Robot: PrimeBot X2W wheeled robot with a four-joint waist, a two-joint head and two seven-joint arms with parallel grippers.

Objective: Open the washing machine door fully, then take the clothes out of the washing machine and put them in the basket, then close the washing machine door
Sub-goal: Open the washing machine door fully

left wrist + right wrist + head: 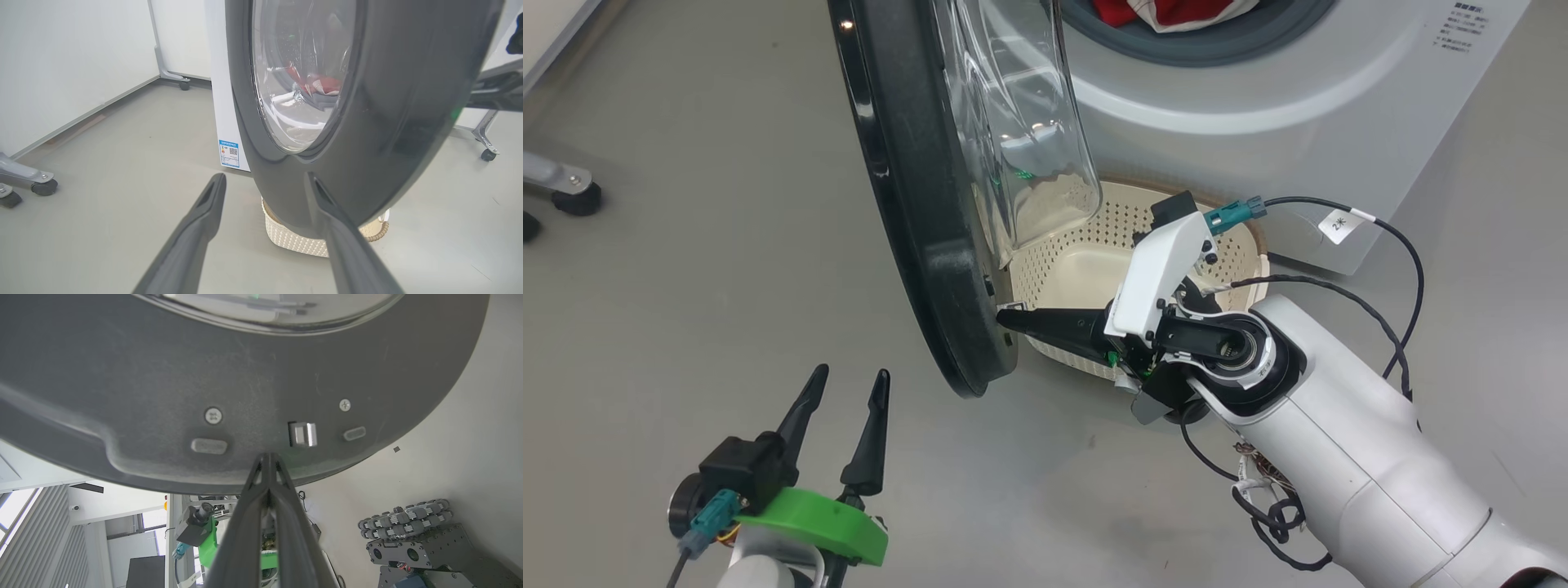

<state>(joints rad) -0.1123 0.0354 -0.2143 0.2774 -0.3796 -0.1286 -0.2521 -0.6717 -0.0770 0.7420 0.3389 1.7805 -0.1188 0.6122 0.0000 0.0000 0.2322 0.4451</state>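
Observation:
The washing machine door (pixel 915 204) stands half open, edge-on to the head view, its clear glass bowl (pixel 1021 122) bulging toward the white washing machine (pixel 1258 98). The red and white clothes (pixel 1168 12) lie in the drum opening and show through the glass (pixel 314 83). On the floor below the opening sits the cream basket (pixel 1078 261), partly behind the door. My right gripper (pixel 1003 318) is shut, its tips against the inner face of the door's lower rim (pixel 204 367), beside the metal latch (pixel 303 434). Left of the door's outer side, my left gripper (pixel 849 384) is open and holds nothing.
Wheeled frame legs stand at the left (pixel 568 192) and behind the door on the right (pixel 488 153). Black cables (pixel 1405 269) loop off my right arm over the floor. A blue label (pixel 229 154) marks the machine's side panel. My own wheeled base (pixel 408 535) shows below the door.

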